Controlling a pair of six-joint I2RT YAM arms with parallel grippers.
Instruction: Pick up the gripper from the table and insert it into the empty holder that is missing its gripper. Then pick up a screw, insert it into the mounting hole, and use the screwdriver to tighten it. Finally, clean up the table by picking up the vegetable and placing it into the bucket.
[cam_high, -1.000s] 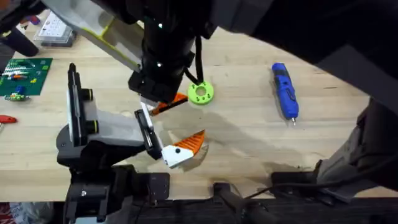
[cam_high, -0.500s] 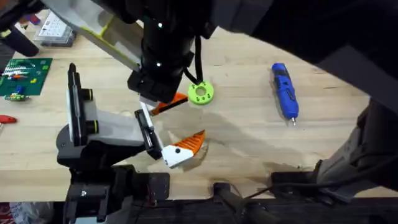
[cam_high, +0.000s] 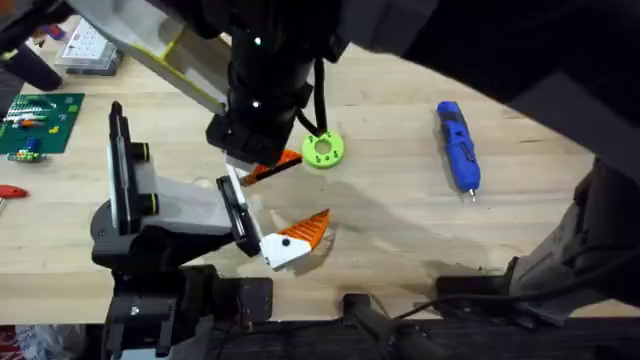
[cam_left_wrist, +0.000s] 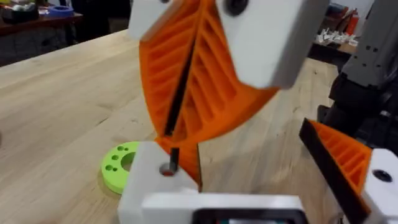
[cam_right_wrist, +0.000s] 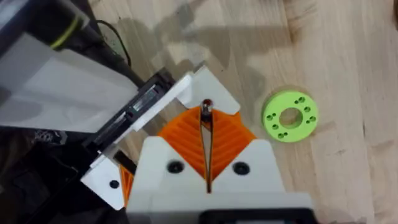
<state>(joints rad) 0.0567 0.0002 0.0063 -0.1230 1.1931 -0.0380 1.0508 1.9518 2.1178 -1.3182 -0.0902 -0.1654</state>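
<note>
The holder (cam_high: 180, 205) stands at the left, its black bracket (cam_right_wrist: 134, 109) facing right. The gripper (cam_left_wrist: 146, 180) sits in it, white base seated and orange tip (cam_high: 290, 160) pointing toward the table's middle. My right gripper (cam_right_wrist: 205, 115) comes down over it, pads shut on a screw (cam_right_wrist: 205, 104) whose tip meets the base's mounting hole (cam_left_wrist: 166, 169). In the left wrist view my left gripper (cam_left_wrist: 249, 146) is open: the seated piece and a second orange finger (cam_left_wrist: 345, 165) stand wide apart. The blue screwdriver (cam_high: 458, 145) lies at the right. The vegetable and bucket are out of view.
A lime-green disc (cam_high: 322, 150) lies just right of the right gripper. A green circuit board (cam_high: 40, 120) and a small parts box (cam_high: 85, 45) sit at the far left. The right arm's dark links (cam_high: 590, 240) rise at the lower right.
</note>
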